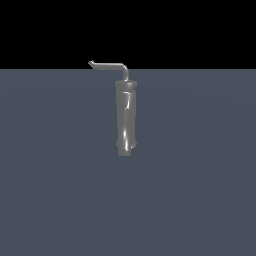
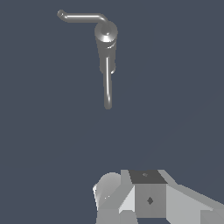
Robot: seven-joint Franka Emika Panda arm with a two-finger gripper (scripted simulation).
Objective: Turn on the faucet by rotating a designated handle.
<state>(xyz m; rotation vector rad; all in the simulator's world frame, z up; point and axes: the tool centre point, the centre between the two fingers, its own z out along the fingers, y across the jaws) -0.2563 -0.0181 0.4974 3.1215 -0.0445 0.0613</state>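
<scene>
Pincer (image 2: 144, 199) sits at the near edge of the wrist view – only the white body shows, fingertips out of frame, so can't tell if spread or closed; it touches nothing. Well beyond, the faucet (image 1: 126, 117) stands upright on the floor (image 1: 200, 200), handle (image 1: 107, 65) reaching sideways toward the exterior view's left – free to swing, likely approach stage.

Bare simulator scene, flat grey floor (image 1: 200, 200)

light: dim, flat, even | shadows: not visible | glare: white streaks on faucet (image 1: 126, 117) | render: soft, low-resolution
</scene>
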